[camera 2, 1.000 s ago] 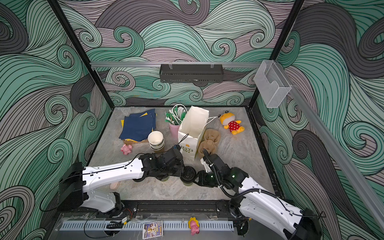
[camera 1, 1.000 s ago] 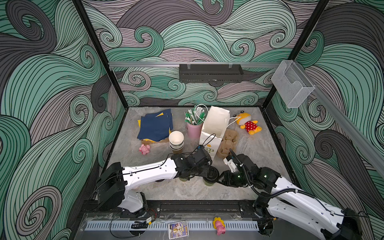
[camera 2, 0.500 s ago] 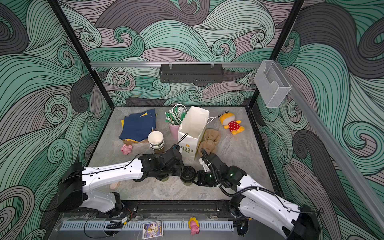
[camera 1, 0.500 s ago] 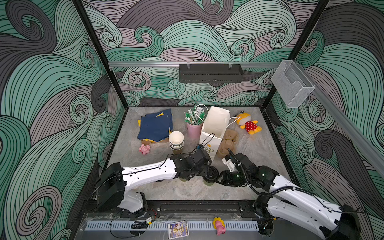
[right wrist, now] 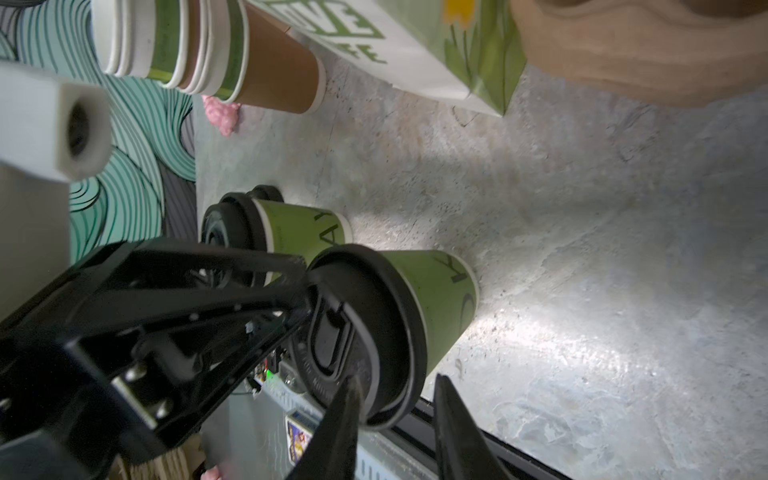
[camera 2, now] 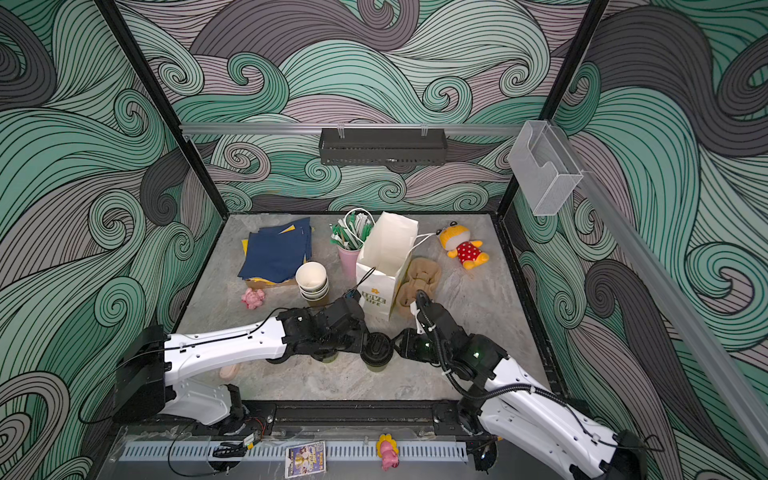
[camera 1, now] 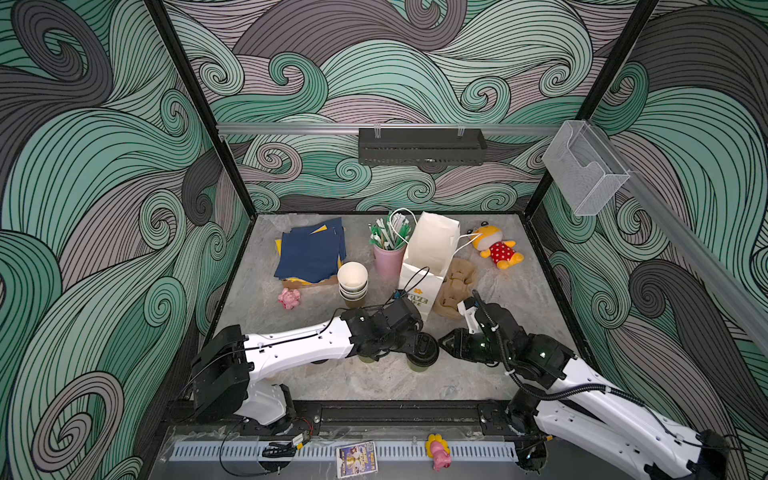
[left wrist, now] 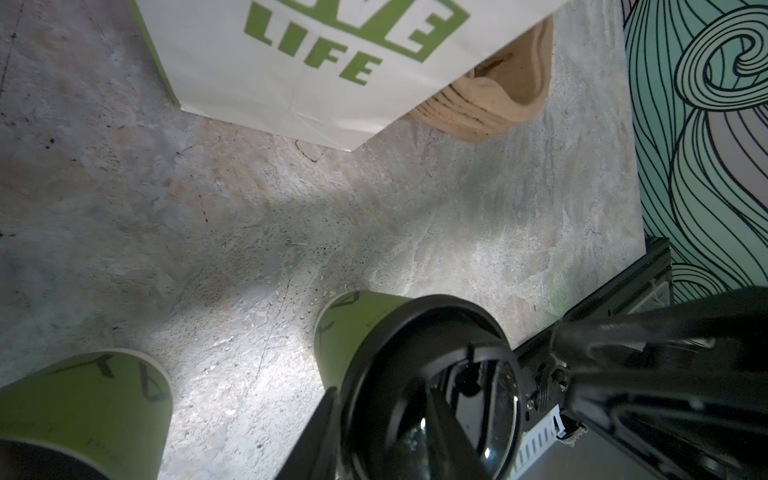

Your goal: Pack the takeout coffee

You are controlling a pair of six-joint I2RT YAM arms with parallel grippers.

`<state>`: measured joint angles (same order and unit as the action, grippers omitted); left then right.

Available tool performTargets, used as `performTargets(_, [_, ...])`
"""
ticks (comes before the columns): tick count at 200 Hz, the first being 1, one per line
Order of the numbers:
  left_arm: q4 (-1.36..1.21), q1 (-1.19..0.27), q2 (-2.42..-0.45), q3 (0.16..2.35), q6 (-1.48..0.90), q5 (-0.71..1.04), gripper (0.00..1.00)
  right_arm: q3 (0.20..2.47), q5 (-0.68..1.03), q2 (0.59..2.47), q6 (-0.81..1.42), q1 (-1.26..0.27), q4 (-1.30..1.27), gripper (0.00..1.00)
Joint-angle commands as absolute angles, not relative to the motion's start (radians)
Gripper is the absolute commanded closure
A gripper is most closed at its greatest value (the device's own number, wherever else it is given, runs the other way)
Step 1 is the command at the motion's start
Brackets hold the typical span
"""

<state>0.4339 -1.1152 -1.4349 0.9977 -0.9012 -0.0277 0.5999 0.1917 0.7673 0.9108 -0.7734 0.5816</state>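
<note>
Right wrist view: lid rim [right wrist: 409,332] lies between right fingers [right wrist: 345,419].

Olive-green cups [right wrist: 436,299] – black lids [right wrist: 399,332], green-lettered white bag [camera 1: 432,245], teal-and-grey swirl walls [camera 1: 124,208]

Two small olive-green paper cups, both upright on the grey tabletop [camera 1: 374,384], near its front edge at about mid-width; side by side.

Right cup [camera 1: 417,366]: round black sip lid [camera 1: 423,351] seated on top, its rim wider than the cup wall; dark lettering on the wall; in the right wrist view this lid [right wrist: 374,332] shows a raised oval tab.

Left cup [right wrist: 303,232]: same green, same dark lettering, its own black lid [right wrist: 232,224] on; in both top views mostly hidden, only a sliver of green showing.

In the left wrist view bare tabletop lies between the two bases; cups close, not touching there.
</note>
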Motion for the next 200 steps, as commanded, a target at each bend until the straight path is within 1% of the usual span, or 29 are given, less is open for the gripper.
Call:
performTargets(1, [0.503,-1.121,-1.438,0.968,-0.884,-0.005,0.66,0.607,0.126,0.788,0.962,-0.766,0.535,0.72])
performTargets(47, [0.505,-1.124,-1.439,0.968,-0.881,-0.002,0.67,0.582,0.191,0.85,0.975,-0.765,0.477,0.74])
performTargets(121, [0.511,-1.127,-1.448,0.971,-0.881,-0.002,0.68,0.541,0.19,0.874,0.993,-0.764,0.517,0.81])
performTargets(200, [0.535,-1.137,-1.452,0.973,-0.881,-0.016,0.68,0.461,0.212,0.871,0.985,-0.764,0.613,0.83])
